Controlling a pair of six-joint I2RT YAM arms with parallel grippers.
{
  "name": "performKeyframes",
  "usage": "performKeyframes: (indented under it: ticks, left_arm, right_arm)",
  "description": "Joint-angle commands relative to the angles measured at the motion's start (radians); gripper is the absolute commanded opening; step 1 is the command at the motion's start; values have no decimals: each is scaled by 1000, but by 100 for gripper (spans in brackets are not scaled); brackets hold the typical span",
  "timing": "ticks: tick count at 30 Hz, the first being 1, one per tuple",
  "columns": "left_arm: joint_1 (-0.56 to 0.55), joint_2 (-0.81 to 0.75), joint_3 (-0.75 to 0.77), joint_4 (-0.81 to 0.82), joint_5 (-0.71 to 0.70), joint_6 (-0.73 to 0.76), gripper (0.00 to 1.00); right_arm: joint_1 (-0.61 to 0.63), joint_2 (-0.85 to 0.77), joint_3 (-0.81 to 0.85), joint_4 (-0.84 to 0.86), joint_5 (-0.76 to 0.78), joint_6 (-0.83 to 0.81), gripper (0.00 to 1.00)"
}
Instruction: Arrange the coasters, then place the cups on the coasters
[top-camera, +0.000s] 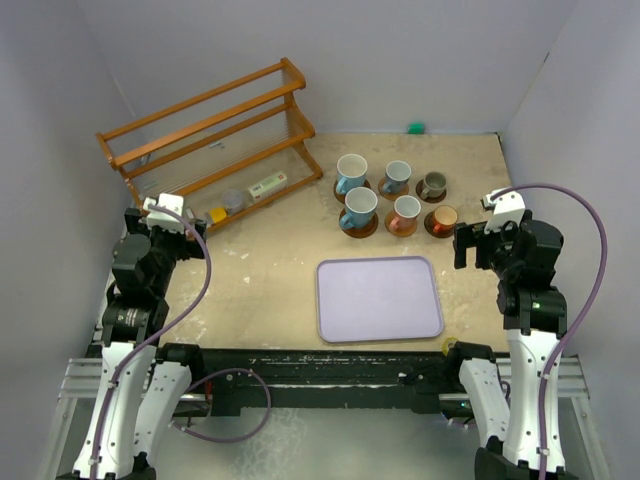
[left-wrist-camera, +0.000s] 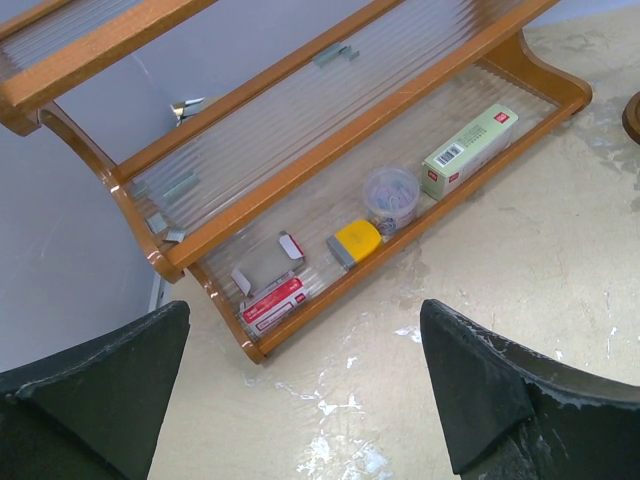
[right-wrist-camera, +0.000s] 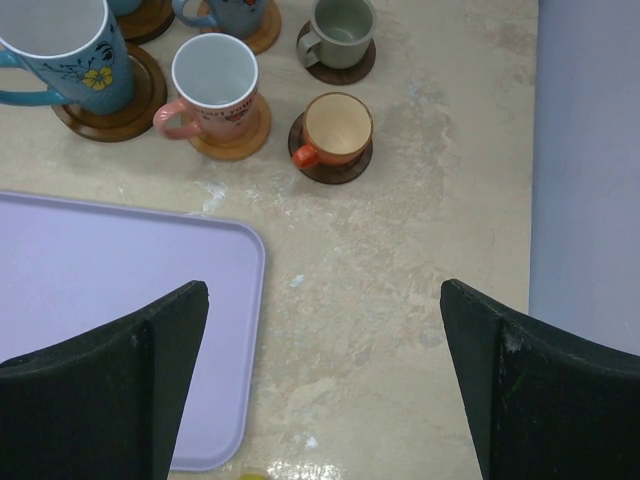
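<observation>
Several cups stand on brown round coasters in two rows of three at the back right. The far row holds two white-and-blue cups and a grey-olive cup. The near row holds a white-and-blue cup, a pink cup with pink handle on a light coaster, and an orange cup on a dark coaster. My right gripper hangs open above bare table near the orange cup. At the rack's near left end my left gripper is open and holds nothing.
A lavender tray lies in the middle near the front edge, left of my right gripper. A wooden rack stands at the back left; its lowest shelf holds a green-white box, a clip tub and a yellow item. Grey walls enclose the table.
</observation>
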Motion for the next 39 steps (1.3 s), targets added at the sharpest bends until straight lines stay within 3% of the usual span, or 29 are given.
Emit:
performKeyframes:
  ticks: [1, 39]
  left_arm:
    - [13, -3, 23, 27, 10, -3, 94]
    - [30, -60, 19, 40, -8, -10, 95]
  right_arm:
    - [3, -4, -3, 17, -13, -11, 100]
    - [3, -46, -1, 20, -4, -16, 100]
